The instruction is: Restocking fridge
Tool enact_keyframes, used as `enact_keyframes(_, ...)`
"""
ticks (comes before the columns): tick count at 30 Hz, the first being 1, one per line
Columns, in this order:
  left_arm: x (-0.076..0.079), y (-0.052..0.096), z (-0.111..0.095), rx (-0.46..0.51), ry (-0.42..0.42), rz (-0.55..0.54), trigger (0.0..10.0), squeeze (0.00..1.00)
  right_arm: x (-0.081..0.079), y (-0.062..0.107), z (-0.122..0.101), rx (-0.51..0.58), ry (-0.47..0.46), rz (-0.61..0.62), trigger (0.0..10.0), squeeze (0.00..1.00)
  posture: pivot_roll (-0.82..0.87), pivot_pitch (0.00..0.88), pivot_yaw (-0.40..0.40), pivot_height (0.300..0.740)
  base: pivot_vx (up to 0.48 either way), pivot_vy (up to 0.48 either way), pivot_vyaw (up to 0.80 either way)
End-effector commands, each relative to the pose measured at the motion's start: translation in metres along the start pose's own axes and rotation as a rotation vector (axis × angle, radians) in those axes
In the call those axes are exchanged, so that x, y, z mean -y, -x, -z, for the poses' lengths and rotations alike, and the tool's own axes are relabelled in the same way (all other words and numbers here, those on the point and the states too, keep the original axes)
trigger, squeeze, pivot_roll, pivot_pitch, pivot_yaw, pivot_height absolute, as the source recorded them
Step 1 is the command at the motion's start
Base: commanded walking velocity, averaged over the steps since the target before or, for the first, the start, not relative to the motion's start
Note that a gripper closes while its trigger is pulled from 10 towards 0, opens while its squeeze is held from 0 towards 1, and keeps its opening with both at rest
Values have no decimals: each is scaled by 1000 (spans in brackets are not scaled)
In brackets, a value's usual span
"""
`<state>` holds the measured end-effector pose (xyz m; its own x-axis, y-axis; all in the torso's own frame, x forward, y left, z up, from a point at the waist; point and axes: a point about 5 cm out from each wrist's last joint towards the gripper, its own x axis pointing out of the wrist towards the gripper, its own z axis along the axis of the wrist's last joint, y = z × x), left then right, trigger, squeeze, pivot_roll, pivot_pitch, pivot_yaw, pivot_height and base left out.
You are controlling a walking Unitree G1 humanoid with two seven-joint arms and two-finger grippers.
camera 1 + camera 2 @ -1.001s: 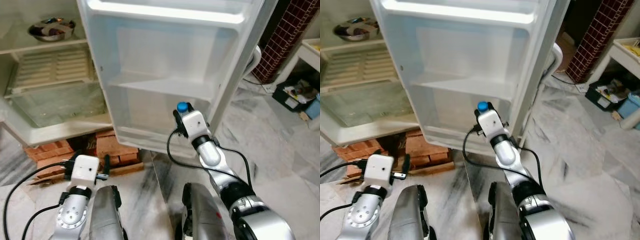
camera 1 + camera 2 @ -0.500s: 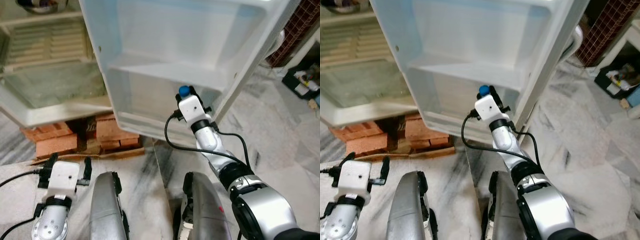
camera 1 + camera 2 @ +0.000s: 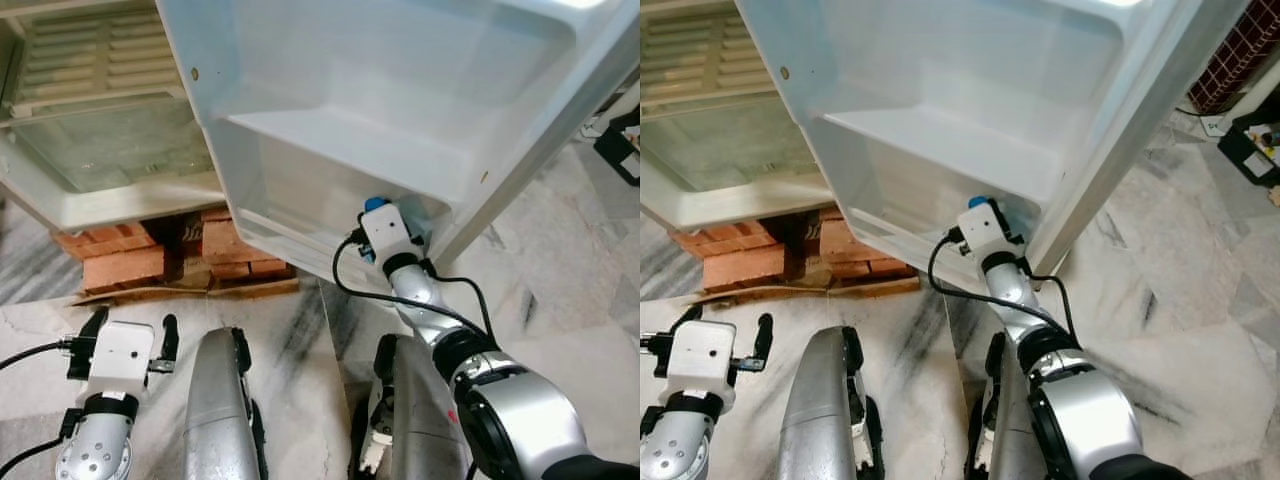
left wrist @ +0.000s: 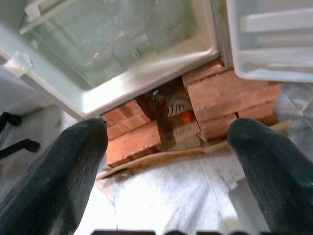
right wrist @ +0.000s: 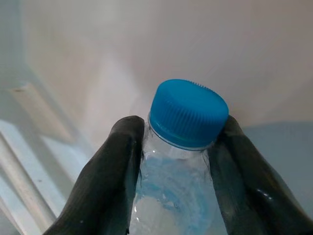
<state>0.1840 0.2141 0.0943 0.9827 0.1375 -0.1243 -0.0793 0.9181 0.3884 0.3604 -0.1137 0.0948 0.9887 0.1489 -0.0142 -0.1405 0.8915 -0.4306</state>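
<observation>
Most of the clear plastic water bottle with a blue cap [image 5: 183, 161] was hidden in the head views: only the blue cap [image 3: 376, 204] could be seen above the white wrist camera block, at the lower bin of the open white fridge door [image 3: 400, 90]. Whether the bottle's base was resting on the bin floor could not be told. The right gripper [image 5: 177, 147] was masked by its own wrist block from the head; the right wrist view supplied what was missing, with both black fingers [image 5: 115, 176] seen pressed against the bottle's neck just under the cap, jaws pinching it, and white door plastic close behind. The bottle's lower body was cut off at the frame edge.

The left gripper [image 4: 168, 147] was held low over the grey-veined marble floor [image 3: 300, 320], well apart from the door, jaws spread wide with nothing between them. Its wrist view showed what the head views gave only small: the stack of red bricks [image 4: 225, 98] under the fridge, a strip of cardboard along their front, and some small items in the dark gap between bricks, too blurred to identify. The glass-fronted crisper drawer [image 3: 110, 160] at the fridge bottom was visible; its contents could not be made out through the glass.
</observation>
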Motion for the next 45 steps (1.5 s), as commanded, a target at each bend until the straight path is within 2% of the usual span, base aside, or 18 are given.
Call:
enact_keyframes(1,1,3,8,-42,-1,11,10000,0,13,7,20,-87,8,53,10000,1000,242,282,-52,552,0,0,0)
enact_keyframes(15,9,-23,16,-49,-9,36,10000,0,43,6,19,-62,86,159,10000,1000,192,188,-38,552,0,0,0)
enact_keyframes(18,12,-30,17,-44,2,46,10000,0,52,4,14,-28,91,180,10000,1000,180,165,-38,552,0,0,0)
enact_keyframes(21,14,-39,17,-48,57,53,10000,0,56,3,10,5,77,182,10000,1000,158,132,-37,552,0,0,0)
enact_keyframes(23,15,-45,14,-33,126,58,10000,0,58,4,8,32,30,179,10000,1000,138,112,-38,552,0,0,0)
enact_keyframes(26,16,-53,16,-41,151,74,10000,0,60,9,14,33,-32,183,10000,1000,122,90,-45,552,0,0,0)
enact_keyframes(27,16,-53,16,-41,151,74,10000,0,60,9,14,33,-32,183,10000,1000,122,90,-45,552,0,0,0)
enact_keyframes(29,15,-60,14,-20,147,104,10000,0,56,16,20,40,-86,181,10000,1000,108,66,-48,552,0,0,0)
enact_keyframes(33,17,-75,6,18,135,155,10000,0,48,26,26,62,-114,170,10000,1000,91,35,-46,552,0,0,0)
enact_keyframes(37,16,-83,-2,26,170,205,10000,0,44,37,28,87,-167,185,10000,1000,67,0,-36,552,0,0,0)
enact_keyframes(40,16,-80,-1,22,182,228,10000,0,42,47,28,103,-234,195,10000,1000,58,0,-28,552,0,0,0)
enact_keyframes(42,20,-71,1,22,199,234,10000,0,41,59,27,125,-284,200,10000,1000,60,0,-29,552,0,0,0)
enact_keyframes(45,23,-65,3,13,226,230,10000,0,39,68,26,134,-323,200,10000,1000,59,0,-30,552,0,0,0)
